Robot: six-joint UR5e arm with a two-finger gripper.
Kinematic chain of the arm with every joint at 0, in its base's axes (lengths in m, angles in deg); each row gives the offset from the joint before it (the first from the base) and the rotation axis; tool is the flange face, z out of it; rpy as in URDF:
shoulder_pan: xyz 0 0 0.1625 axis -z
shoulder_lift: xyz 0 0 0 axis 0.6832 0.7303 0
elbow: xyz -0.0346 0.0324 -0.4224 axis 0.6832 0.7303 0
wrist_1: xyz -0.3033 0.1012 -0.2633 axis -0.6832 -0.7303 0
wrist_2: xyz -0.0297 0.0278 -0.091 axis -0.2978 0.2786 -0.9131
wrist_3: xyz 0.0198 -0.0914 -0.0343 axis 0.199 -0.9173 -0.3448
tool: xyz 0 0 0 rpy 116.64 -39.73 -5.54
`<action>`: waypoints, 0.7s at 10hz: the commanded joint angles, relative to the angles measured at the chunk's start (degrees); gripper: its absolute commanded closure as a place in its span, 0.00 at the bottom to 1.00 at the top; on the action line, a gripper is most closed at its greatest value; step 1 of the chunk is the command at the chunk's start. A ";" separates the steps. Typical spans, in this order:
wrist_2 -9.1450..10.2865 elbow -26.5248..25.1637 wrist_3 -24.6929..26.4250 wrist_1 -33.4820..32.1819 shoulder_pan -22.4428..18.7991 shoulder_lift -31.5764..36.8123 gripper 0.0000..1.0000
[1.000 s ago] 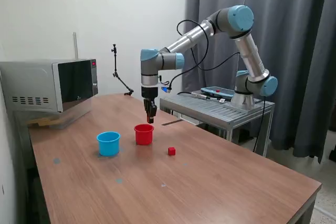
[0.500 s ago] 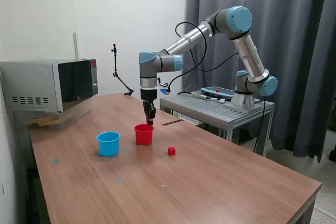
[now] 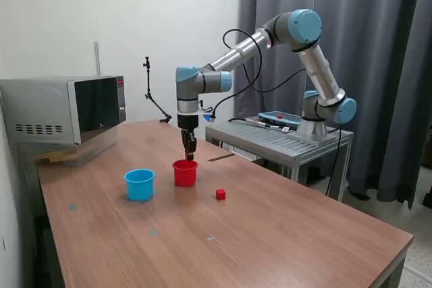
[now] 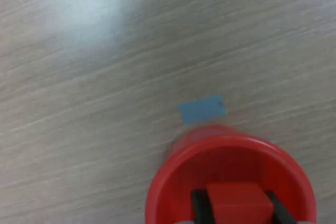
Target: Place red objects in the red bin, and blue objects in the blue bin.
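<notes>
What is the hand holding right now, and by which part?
The hand holds a small red cube, pinched by two opposite side faces between the fingers, directly over the open red cup.

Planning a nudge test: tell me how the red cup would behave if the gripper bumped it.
The red cup looks like thin plastic, so probably light; it would likely slide on the smooth table. It is squat, so tipping seems unlikely. The gripper holds a red cube above it.
</notes>
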 commanded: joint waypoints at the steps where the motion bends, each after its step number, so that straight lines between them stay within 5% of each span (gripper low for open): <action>1: 0.03 1.87 0.00 -0.12 0.05 -0.81 1.00; 6: -0.06 2.41 0.00 -0.21 0.05 -1.69 1.00; 7: -0.06 2.41 0.09 -0.21 0.05 -1.69 0.00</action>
